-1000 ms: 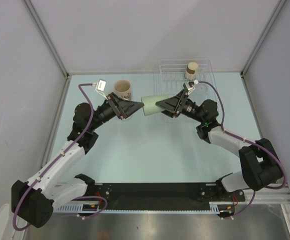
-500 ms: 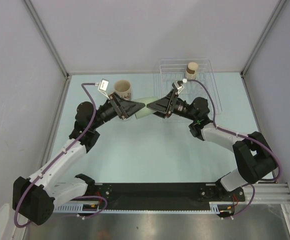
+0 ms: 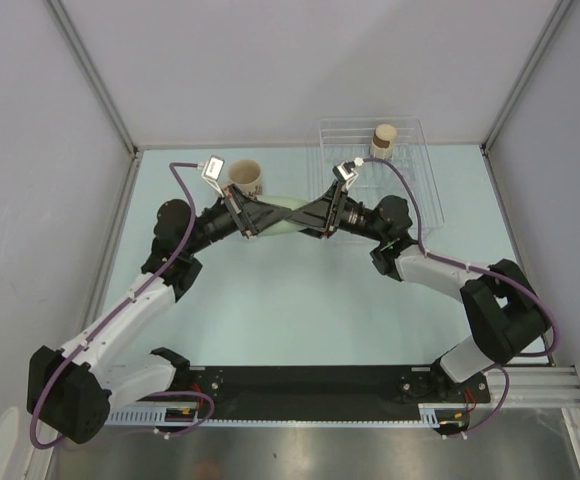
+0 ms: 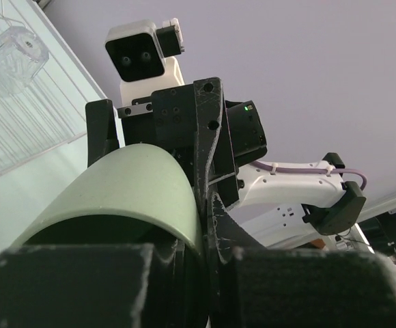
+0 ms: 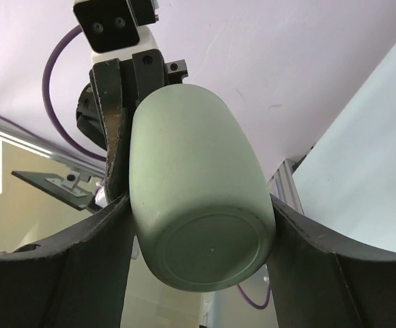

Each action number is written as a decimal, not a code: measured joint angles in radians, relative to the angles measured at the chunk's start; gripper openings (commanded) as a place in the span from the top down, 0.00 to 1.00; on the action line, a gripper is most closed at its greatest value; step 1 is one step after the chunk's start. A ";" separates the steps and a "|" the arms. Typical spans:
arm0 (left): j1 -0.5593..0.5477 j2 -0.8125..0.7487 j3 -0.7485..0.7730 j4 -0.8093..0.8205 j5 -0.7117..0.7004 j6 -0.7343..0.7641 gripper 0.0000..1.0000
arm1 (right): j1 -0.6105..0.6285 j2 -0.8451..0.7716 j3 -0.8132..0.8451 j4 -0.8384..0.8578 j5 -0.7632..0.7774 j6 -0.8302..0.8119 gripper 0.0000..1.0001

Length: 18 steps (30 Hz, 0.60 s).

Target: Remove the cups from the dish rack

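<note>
A pale green cup (image 3: pixel 288 223) hangs on its side above the table, held between both grippers. My right gripper (image 3: pixel 308 216) is shut on its base end; in the right wrist view the cup (image 5: pixel 198 205) fills the space between the two fingers (image 5: pixel 82 266). My left gripper (image 3: pixel 273 214) is shut on the cup's rim: the cup (image 4: pixel 123 184) wall is pinched, one finger inside and one outside. A cream cup (image 3: pixel 245 178) with dark print stands on the table behind the left gripper. A tan, brown-topped cup (image 3: pixel 383 138) stands in the dish rack (image 3: pixel 415 165).
The clear-looking rack sits at the back right, against the rear wall, and shows as the dish rack (image 4: pixel 13 102) in the left wrist view. Side walls close in the table on both sides. Purple cables loop over both wrists.
My right gripper has carried the green cup leftwards to meet the left gripper. The left gripper, open before, has closed on the cup's rim.
</note>
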 measured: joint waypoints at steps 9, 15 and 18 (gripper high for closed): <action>0.000 -0.002 0.004 -0.011 0.005 0.002 1.00 | -0.003 -0.002 0.005 -0.005 -0.010 -0.003 1.00; -0.002 -0.006 0.004 -0.013 0.007 0.002 0.88 | -0.008 -0.029 0.004 -0.053 -0.022 -0.021 1.00; -0.005 -0.010 0.004 -0.007 0.014 0.001 0.72 | -0.008 -0.053 0.003 -0.082 -0.019 -0.038 1.00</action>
